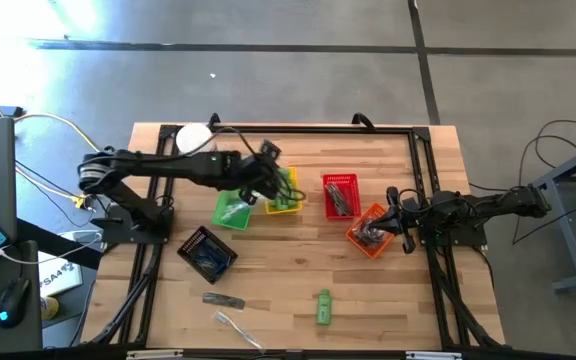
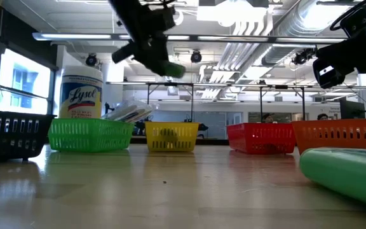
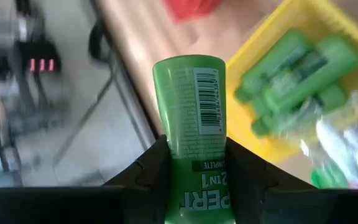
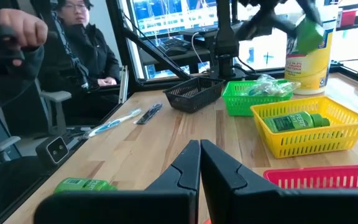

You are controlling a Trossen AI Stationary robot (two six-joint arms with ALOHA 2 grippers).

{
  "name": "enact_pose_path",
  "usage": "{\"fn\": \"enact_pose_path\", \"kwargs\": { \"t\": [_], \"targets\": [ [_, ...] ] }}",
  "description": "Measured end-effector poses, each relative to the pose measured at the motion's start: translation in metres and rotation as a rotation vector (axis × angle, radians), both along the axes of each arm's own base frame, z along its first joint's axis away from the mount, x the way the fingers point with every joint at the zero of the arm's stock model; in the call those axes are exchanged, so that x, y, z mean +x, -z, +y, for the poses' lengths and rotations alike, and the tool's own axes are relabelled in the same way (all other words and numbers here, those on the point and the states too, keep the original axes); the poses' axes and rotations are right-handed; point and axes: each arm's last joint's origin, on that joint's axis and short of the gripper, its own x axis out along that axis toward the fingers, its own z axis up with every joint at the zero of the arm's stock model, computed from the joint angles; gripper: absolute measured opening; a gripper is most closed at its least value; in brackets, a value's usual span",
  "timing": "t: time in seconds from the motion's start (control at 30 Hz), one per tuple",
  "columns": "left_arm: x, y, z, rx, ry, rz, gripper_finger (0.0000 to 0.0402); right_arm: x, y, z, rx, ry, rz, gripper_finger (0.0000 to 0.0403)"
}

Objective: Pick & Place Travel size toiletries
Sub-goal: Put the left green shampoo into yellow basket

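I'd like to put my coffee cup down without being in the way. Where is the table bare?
The widest bare wood lies between the black basket and the orange basket, in front of the yellow basket. The front right corner, beyond the lying green tube, is bare too. The basket row is crowded, under the left arm.

The green tube's lower end is hidden between the left tool's fingers.

Wood table w/ five baskets, jar, green tube, razor, toothbrush.
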Motion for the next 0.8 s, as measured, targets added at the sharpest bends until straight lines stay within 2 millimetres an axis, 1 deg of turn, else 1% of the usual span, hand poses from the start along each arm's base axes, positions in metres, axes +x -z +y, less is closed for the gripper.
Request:
{"fn": "enact_pose_path", "kwargs": {
  "t": [0.17,0.23,0.33,0.5,0.73,0.8],
  "targets": [
    [0.018,0.013,0.0,0.068,0.198,0.067,0.0112,0.0,0.0,0.0,0.0,0.0,0.0,0.0004],
    [0.023,0.02,0.001,0.1,0.253,0.116,0.0112,0.0,0.0,0.0,0.0,0.0,0.0,0.0004],
    [0.029,0.027,0.004,0.12,0.31,0.139,0.0112,0.0,0.0,0.0,0.0,0.0,-0.001,0.0004],
    [0.037,0.046,0.016,0.077,0.339,0.179,0.0112,0.0,0.0,0.0,0.001,0.0,0.0,0.0004],
    [0.045,0.067,0.033,0.11,0.364,0.264,0.0113,0.0,0.0,0.0,0.004,0.0,0.001,0.0004],
    [0.047,0.071,0.037,0.118,0.37,0.265,0.0113,0.0,0.0,0.0,0.003,0.0,0.0,0.0004]
  ]
}}
